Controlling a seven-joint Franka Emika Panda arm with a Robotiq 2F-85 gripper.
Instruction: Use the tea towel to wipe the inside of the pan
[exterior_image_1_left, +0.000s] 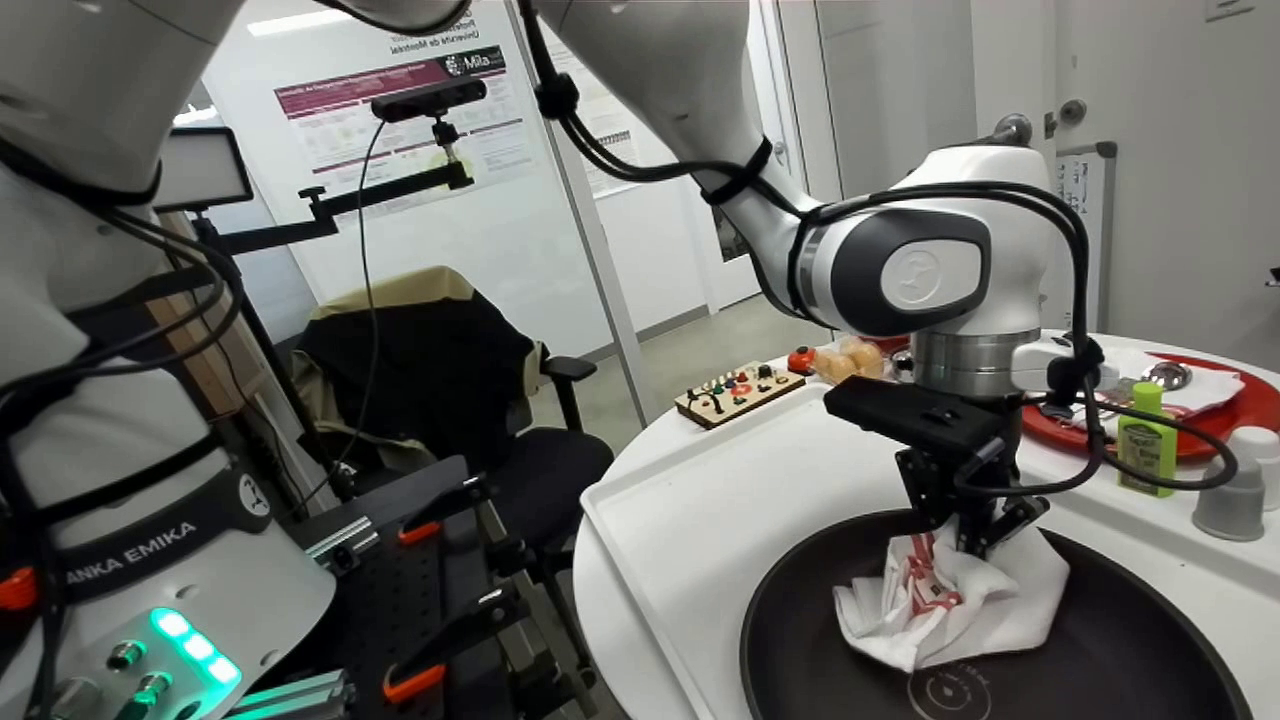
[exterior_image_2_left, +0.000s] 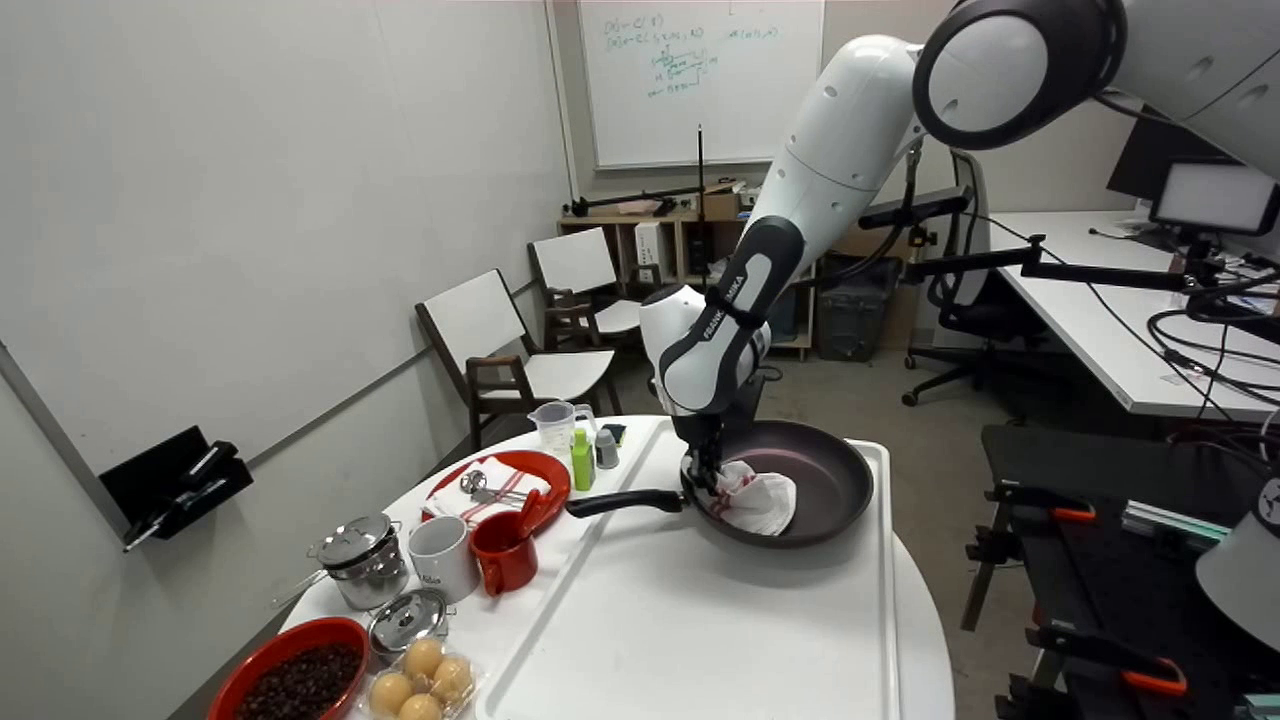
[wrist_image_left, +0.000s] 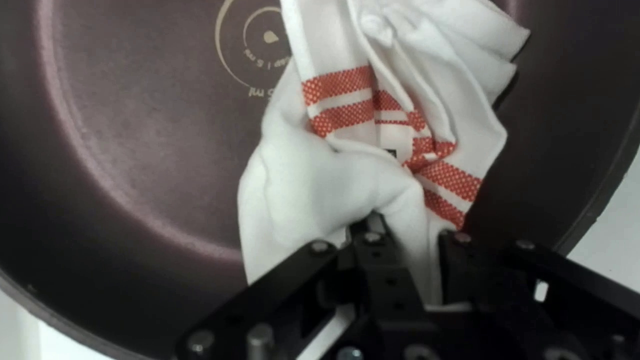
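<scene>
The large black pan (exterior_image_1_left: 800, 630) rests flat on a white tray, its handle (exterior_image_2_left: 625, 502) pointing toward the red dishes in an exterior view. Bunched up inside it lies the tea towel (exterior_image_1_left: 1010, 610), white with red stripes. In the wrist view the towel (wrist_image_left: 310, 180) covers part of the ring marks on the pan (wrist_image_left: 150, 125). My gripper (wrist_image_left: 411, 242) is low over the pan, near the handle side, shut on a fold of the cloth. Both exterior views show the gripper (exterior_image_2_left: 706, 478) pointing down into the towel. Cloth hides the fingertips.
Beside the tray (exterior_image_2_left: 700, 620) stand a green bottle (exterior_image_2_left: 582, 460), a grey shaker (exterior_image_2_left: 606, 448) and a red plate (exterior_image_2_left: 556, 478) with a folded cloth. Mugs, metal pots, eggs (exterior_image_2_left: 422, 660) and a red bowl (exterior_image_2_left: 236, 685) line the table's edge. A wooden board (exterior_image_1_left: 740, 397) lies behind the tray.
</scene>
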